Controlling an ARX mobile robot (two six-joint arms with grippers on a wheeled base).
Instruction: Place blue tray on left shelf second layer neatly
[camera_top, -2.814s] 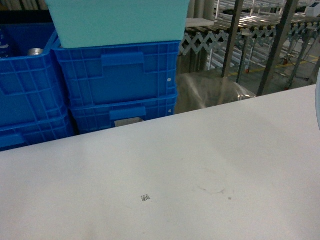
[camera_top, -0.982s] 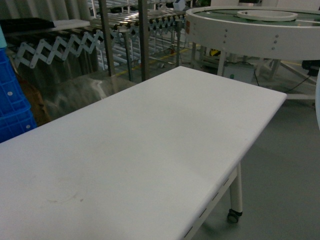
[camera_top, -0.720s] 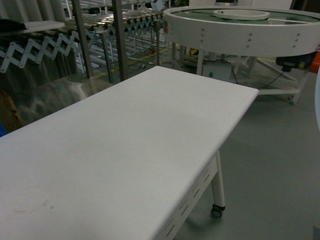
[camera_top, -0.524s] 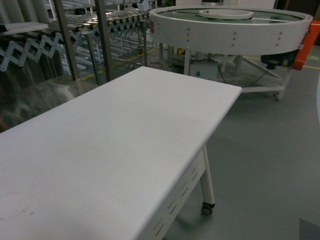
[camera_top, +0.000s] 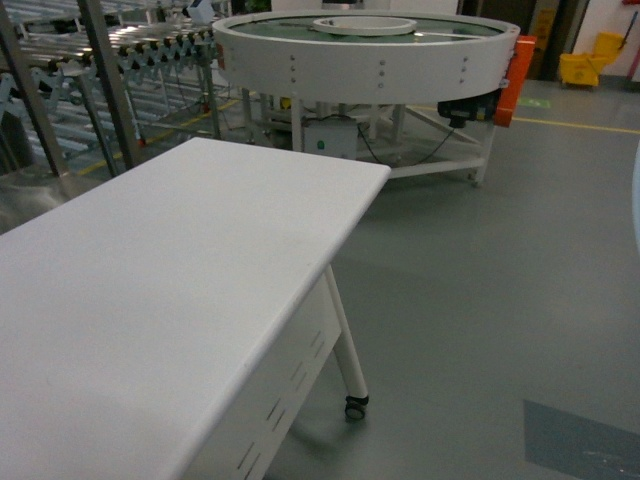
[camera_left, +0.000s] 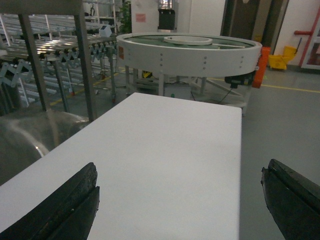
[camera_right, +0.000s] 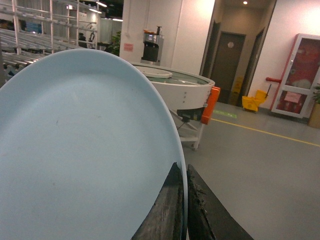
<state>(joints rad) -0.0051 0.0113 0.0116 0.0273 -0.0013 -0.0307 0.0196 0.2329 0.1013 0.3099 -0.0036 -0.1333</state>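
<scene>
Right gripper (camera_right: 183, 207) is pinching the blue tray (camera_right: 85, 155) by its rim, jaws closed tight on the edge, tray standing on edge and filling the wrist view to the left of the fingers. In the head view only a pale sliver of it is showing at the far right. Left gripper (camera_left: 180, 200) is gaping wide and empty above the white table (camera_top: 150, 290). No shelf tier is lying ahead; steel uprights (camera_top: 108, 80) are showing far left, but the target likely lies off to the right.
</scene>
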